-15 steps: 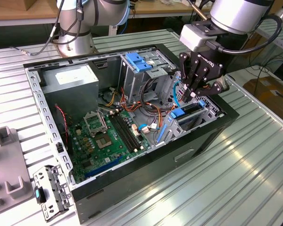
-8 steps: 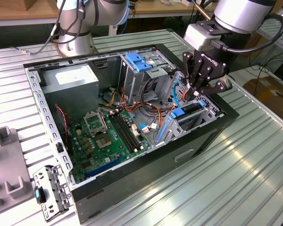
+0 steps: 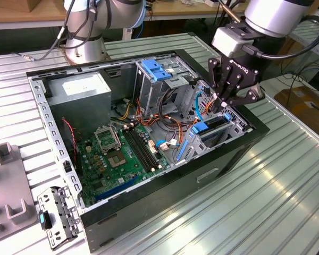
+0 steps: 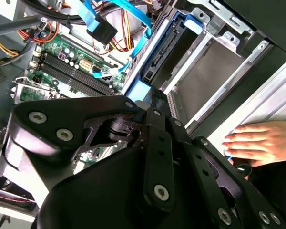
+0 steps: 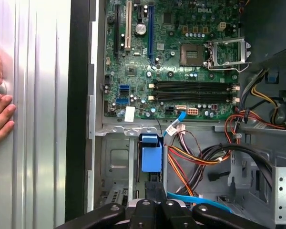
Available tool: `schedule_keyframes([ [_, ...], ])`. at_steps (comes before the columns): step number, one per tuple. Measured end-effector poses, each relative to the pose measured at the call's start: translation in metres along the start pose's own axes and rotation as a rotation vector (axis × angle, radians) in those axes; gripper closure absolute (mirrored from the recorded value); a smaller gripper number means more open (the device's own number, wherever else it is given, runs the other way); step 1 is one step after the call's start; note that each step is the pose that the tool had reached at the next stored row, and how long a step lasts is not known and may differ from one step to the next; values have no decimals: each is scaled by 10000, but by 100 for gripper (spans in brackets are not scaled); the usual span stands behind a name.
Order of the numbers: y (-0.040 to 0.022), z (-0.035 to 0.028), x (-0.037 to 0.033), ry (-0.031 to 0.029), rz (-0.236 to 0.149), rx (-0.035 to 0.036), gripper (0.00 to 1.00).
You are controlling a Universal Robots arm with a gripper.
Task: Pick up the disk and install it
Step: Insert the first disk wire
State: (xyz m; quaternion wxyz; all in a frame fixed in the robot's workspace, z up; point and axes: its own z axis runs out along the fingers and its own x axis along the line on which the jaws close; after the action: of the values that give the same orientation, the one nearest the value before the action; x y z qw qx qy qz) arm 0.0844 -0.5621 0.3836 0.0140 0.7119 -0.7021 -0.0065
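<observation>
As viewed from the exterior camera, found hand (image 3: 223, 106) inside the open computer case (image 3: 228, 159), at the drive cage on the exterior view's right. Found it shut; could not establish whether empty or grasping something thin. Located the disk (image 3: 213, 126) directly beneath, standing on edge in the cage slot with blue carrier rails along it; found its label face hidden. Confirmed in the second wrist view: hand right at the carrier's near end, touching or just short, cannot tell which. Noted white lettering on the hand's black body, not transcribed.

Beyond the cage, recorded blue data cable (image 3: 198, 106), orange and yellow wiring, then green motherboard (image 3: 117, 154) on the case floor. Observed bare light-blue bracket (image 3: 155, 70) atop the bay further in, well apart from the disk. Noted grey power supply (image 3: 77, 87) in the corner toward the exterior view's left, white sticker on top, print too small to make out.

Outside the case, found a person's hand (image 4: 262, 143) resting on the ribbed metal bench (image 3: 287, 186), beside the case wall.
</observation>
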Motion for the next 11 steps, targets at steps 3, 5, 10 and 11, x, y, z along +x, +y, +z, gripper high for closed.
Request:
schedule_keyframes([
  [3,-3,-30,-1,4,-133,-3,89],
  [5,-5,-52,-1,4,-206,-6,89],
  [10,-9,-130,-2,11,-452,-21,89],
  [11,-11,-136,-2,12,-470,-23,89],
])
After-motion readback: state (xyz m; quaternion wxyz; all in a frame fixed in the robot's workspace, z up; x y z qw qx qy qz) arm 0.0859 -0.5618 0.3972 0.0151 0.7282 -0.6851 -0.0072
